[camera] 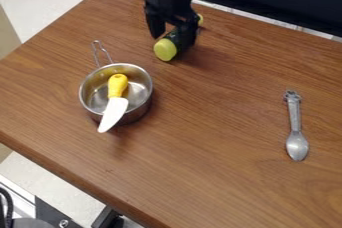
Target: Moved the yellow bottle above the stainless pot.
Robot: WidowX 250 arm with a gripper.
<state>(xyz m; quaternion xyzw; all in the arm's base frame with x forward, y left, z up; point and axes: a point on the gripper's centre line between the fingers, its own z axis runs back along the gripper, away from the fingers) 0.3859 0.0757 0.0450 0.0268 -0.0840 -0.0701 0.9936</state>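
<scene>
Pot (137, 114) is nearest, then the yellow-ended bottle (165, 50) lies near the desk's (220, 102) far edge, long axis pointing roughly potward. Tool (174, 39) is right over it, fingers apart, so imo squeeze across that axis.

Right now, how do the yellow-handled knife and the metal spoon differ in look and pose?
Colour: the knife has a yellow handle and white blade; the spoon is silver-grey throughout.
Handle: the knife's is thick and rounded, the spoon's slim.
Pose: the knife sits partly in the pot, blade out over the rim; the spoon lies on the table.
Shared: both have their handle ends farther from the camera.
</scene>
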